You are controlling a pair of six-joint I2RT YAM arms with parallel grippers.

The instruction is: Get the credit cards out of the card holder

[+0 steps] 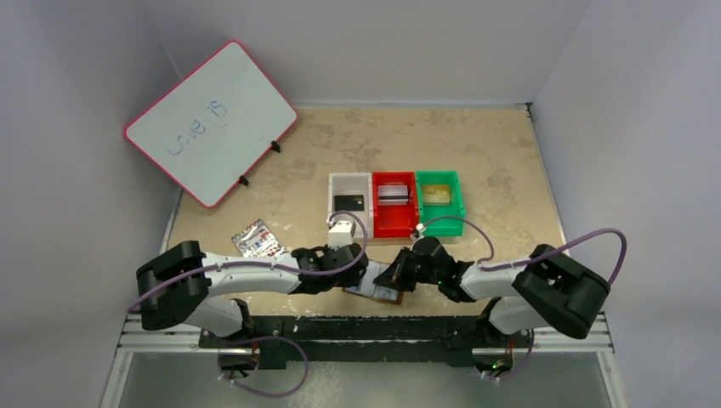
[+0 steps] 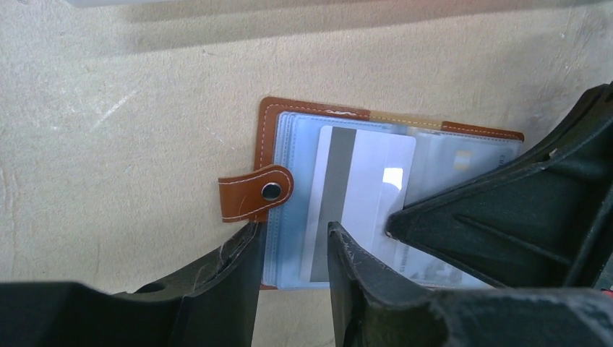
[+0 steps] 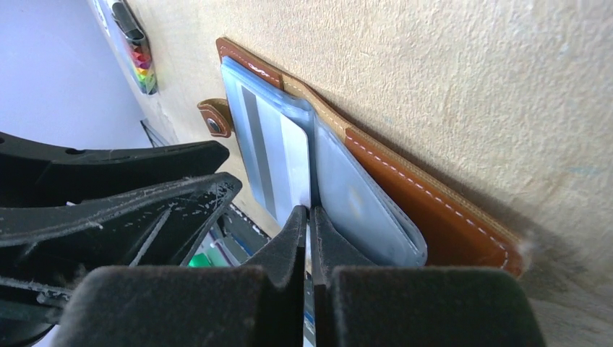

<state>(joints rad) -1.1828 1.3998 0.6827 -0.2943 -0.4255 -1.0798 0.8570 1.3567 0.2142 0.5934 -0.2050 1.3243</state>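
At the lower centre of the overhead view, the card holder lies open on the tan table, largely covered by the two claws that meet above it.

Left wrist view: the holder rests flat with its brown cover down and its clear bluish sleeves facing up. The snap tab projects from its left edge. A pale striped card, the stripe grey, sits in the left-hand sleeve page. The left gripper is at the bottom of the frame with its fingers spread apart. One finger is just below the tab at the holder's edge, and the other lies over the lower part of the striped card.

Right wrist view: the right gripper has its fingers drawn together to a thin slit, with the tips at the fold between the two sleeve pages. A pale sliver shows in the slit; whether it is card or sleeve cannot be told. In the left wrist view, that claw's tip touches the right edge of the striped card.

Overhead view, above the holder: three bins stand in a row, touching.
- The white bin holds a black card.
- The red bin holds a grey card.
- The green bin holds a gold-tan card.

A striped pack lies left of the claws. A whiteboard is at upper left.
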